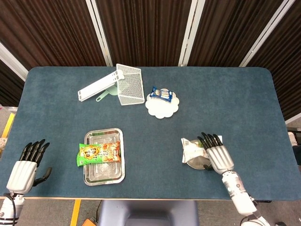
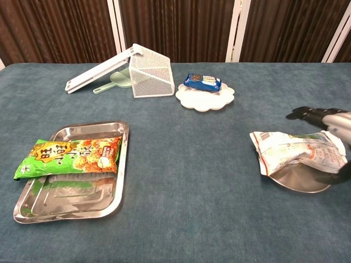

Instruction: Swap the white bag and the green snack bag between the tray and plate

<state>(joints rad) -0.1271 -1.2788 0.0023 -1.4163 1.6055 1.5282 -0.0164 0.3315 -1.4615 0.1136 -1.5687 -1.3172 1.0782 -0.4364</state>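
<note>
The white bag (image 1: 192, 149) (image 2: 290, 151) lies across a small metal plate (image 1: 196, 163) (image 2: 299, 181) at the right. My right hand (image 1: 215, 153) (image 2: 329, 121) hovers over the bag's right end, fingers spread, holding nothing. The green snack bag (image 1: 99, 153) (image 2: 68, 156) lies across the steel tray (image 1: 104, 173) (image 2: 71, 204) at the left. Near the table's front left corner, my left hand (image 1: 26, 165) is open and apart from the tray; the chest view does not show it.
At the back stand a white wire basket (image 1: 130, 84) (image 2: 152, 75), a white rack (image 1: 97, 86) (image 2: 100, 68) and a green scoop (image 1: 104, 95). A scalloped white plate (image 1: 162, 107) (image 2: 205, 99) holds a blue snack pack (image 1: 161, 93) (image 2: 202, 81).
</note>
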